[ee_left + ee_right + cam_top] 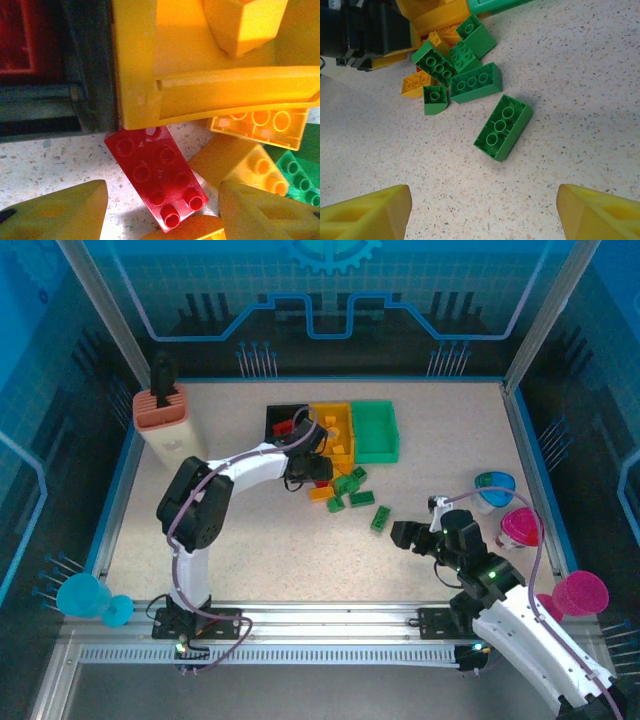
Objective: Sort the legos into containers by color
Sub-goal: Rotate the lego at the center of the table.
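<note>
A red lego (pixel 159 177) lies studs up on the table, just outside the yellow bin (pixel 137 65) and the black bin (pixel 92 75). My left gripper (pixel 162 192) is open, its yellow fingers (pixel 60 212) on either side of the red lego and apart from it. From above, the left gripper (pixel 312 468) hovers by the black bin (pixel 283 418), the yellow bin (pixel 322 416) and the green bin (pixel 376 431). My right gripper (pixel 485 215) is open and empty, short of an upturned green lego (pixel 503 127). More green legos (pixel 470 82) and yellow ones (pixel 242 160) are piled beyond.
A salmon-and-cream holder (pixel 162 418) stands at the back left. Blue (pixel 495 488) and pink (pixel 520 528) cups sit by the right wall, a magenta cup (pixel 580 592) and a cyan cup (pixel 85 598) near the front corners. The black bin holds a red brick (pixel 20 35).
</note>
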`<state>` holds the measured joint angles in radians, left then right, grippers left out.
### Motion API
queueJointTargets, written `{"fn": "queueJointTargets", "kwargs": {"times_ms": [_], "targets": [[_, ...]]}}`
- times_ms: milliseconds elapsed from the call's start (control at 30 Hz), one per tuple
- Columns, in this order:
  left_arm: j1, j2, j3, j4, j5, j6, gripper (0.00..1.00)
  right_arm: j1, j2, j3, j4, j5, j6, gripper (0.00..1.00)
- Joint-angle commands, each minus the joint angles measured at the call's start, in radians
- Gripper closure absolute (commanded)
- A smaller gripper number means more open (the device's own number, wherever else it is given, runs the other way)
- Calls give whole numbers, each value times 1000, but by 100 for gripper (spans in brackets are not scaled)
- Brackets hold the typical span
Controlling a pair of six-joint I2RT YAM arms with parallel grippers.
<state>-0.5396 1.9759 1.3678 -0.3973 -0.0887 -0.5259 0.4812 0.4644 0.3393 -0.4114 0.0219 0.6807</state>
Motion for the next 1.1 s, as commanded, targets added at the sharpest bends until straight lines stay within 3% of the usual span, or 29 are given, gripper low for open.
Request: {"fn": "queueJointTargets", "kwargs": {"times_ms": [0, 1067], "targets": [[-7, 17, 31, -58, -47, -7, 38, -18, -12, -13, -13, 15, -7, 23], [-6, 88, 64, -77, -49, -19, 35, -29, -73, -29, -53, 19, -5, 23]]}}
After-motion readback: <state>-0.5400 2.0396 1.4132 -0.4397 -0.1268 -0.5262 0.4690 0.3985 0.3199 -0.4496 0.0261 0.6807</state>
